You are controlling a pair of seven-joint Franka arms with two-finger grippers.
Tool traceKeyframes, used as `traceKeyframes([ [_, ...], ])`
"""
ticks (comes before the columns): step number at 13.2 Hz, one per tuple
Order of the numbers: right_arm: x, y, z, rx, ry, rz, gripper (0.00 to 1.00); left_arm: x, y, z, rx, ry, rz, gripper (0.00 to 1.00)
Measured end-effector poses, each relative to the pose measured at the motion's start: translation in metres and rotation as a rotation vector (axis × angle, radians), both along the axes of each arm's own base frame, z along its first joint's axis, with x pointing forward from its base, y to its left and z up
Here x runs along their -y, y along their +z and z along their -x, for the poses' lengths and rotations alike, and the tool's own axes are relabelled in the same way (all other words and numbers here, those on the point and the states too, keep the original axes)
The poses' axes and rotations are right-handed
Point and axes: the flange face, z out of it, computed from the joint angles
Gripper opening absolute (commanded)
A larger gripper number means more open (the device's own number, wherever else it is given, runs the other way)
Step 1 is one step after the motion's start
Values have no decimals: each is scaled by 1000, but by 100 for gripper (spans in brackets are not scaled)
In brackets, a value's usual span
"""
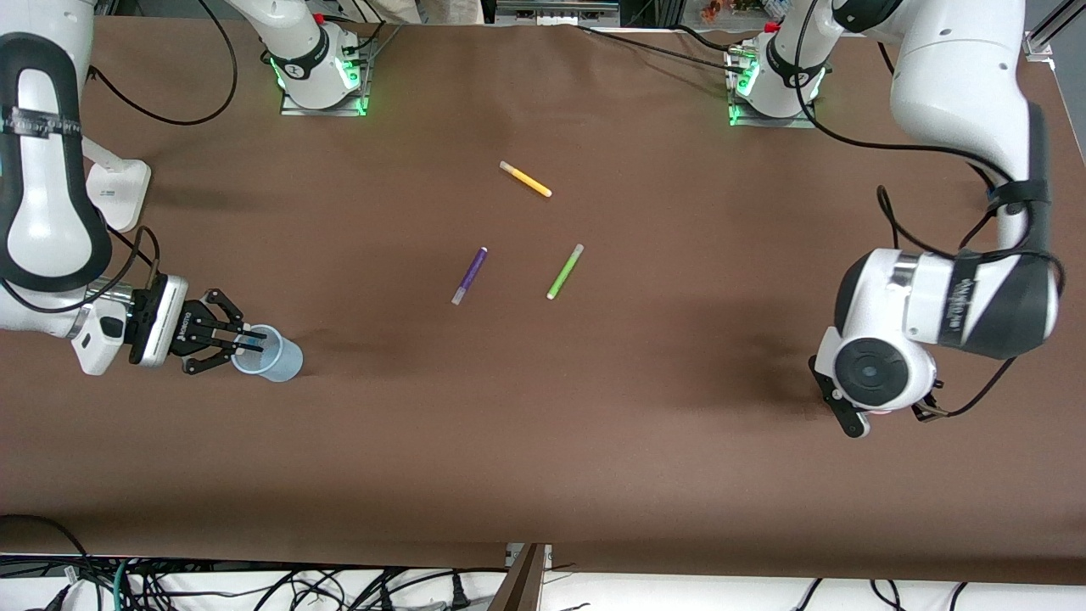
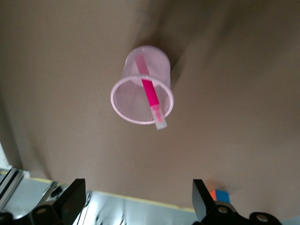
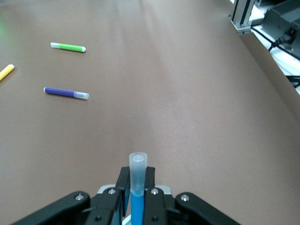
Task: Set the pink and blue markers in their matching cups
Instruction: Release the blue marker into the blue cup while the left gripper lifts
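My right gripper (image 1: 249, 342) is shut on the blue marker (image 3: 138, 174), which has a greyish cap, and holds it upright in the mouth of the light blue cup (image 1: 278, 361) at the right arm's end of the table. My left gripper (image 2: 138, 199) is open and empty above the light pink cup (image 2: 158, 65). The pink marker (image 2: 150, 93) leans inside that cup with its pale cap over the rim. In the front view the left arm's wrist (image 1: 878, 373) hides its gripper and the pink cup.
A purple pen (image 1: 469, 276) and a lime-green pen (image 1: 565, 271) lie mid-table; a yellow pen (image 1: 526, 179) lies farther from the front camera. The right wrist view shows the purple pen (image 3: 66, 93) and the green pen (image 3: 68, 47).
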Motion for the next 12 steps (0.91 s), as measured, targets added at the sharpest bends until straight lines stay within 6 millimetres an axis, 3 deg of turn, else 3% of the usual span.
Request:
traceKeyframes([
  [5, 11, -22, 1, 16, 18, -46, 3, 10, 19, 2, 133, 264, 117, 100],
  [6, 15, -28, 2, 15, 21, -51, 13, 7, 23, 3, 146, 315, 128, 100],
  [7, 19, -33, 3, 11, 23, -56, 48, 2, 28, 6, 146, 358, 136, 100],
  [8, 23, -37, 4, 4, 19, -62, 99, -4, 34, 9, 136, 397, 151, 100],
  [12, 29, -36, 2, -26, -37, -81, 100, -4, 84, 28, 158, 635, 247, 100],
])
